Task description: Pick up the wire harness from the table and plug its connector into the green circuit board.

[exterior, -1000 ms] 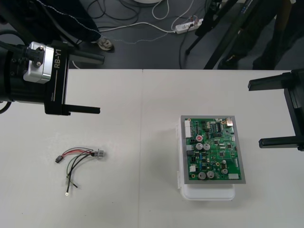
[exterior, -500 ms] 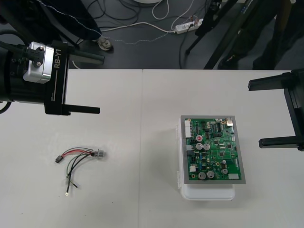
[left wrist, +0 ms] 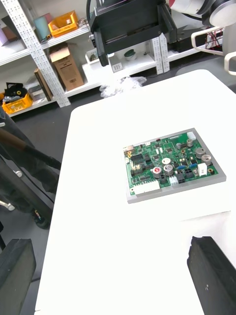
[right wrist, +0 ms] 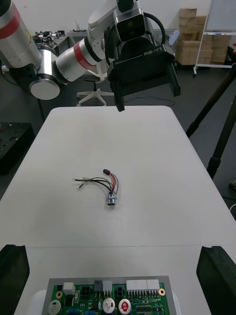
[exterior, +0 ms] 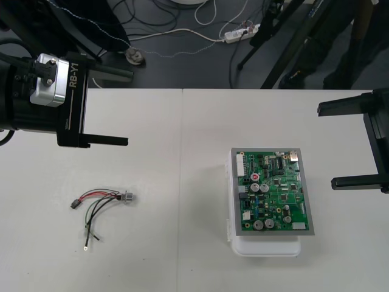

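Nearest the robot, a white base [exterior: 267,248] sits on the right half of the bench [exterior: 182,152] and carries the green circuit board [exterior: 275,191], which lies flat and has nothing plugged into it from the harness. In the right wrist view the board's [right wrist: 113,298] edge with its white sockets shows low between that arm's own fingers [right wrist: 216,275], which stand far apart.

Well apart from the board, on the left half of the bench, the wire harness [exterior: 100,207] lies loose and untouched. Its black plug [exterior: 75,204] points toward the left edge, its round metal socket [exterior: 127,197] points toward the board, and thin red, black and green wires splay between them and toward the robot. The right wrist view shows the same harness [right wrist: 101,184] on bare bench between the board and the other arm.

Farther out, the right tool [exterior: 325,145] waits at the right edge beside the board, released and holding nothing. The left tool [exterior: 127,107] hangs beyond the harness near the far left of the bench, also released, its black fingers wide and empty.
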Motion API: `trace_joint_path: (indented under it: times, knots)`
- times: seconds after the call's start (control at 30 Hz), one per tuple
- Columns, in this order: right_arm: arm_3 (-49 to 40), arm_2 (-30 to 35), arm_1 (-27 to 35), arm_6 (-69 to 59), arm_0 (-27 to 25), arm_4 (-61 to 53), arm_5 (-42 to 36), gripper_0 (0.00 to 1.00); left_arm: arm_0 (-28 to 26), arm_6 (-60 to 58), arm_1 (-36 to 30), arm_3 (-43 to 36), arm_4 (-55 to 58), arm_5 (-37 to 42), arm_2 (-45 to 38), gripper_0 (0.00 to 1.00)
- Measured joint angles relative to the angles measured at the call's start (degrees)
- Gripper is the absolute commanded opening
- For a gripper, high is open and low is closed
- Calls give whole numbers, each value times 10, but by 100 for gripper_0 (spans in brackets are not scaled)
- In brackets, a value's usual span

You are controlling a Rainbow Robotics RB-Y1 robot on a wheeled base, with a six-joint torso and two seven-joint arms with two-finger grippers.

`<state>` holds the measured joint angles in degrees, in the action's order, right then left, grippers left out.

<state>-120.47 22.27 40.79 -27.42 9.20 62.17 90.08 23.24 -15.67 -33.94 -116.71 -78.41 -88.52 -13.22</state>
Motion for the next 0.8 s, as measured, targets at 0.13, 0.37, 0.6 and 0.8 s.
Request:
trace_joint_path:
  times: [0.13, 0.37, 0.6, 0.8]
  knots:
    - [0, 0, 0, 0, 0, 0, 0, 100, 0, 0, 0, 0, 0, 0, 0, 91]
    - [0, 0, 0, 0, 0, 0, 0, 100, 0, 0, 0, 0, 0, 0, 0, 91]
    - [0, 0, 0, 0, 0, 0, 0, 100, 0, 0, 0, 0, 0, 0, 0, 91]
    - [10, -2, -4, 0, -11, 0, 0, 100, 0, 0, 0, 0, 0, 0, 0, 91]
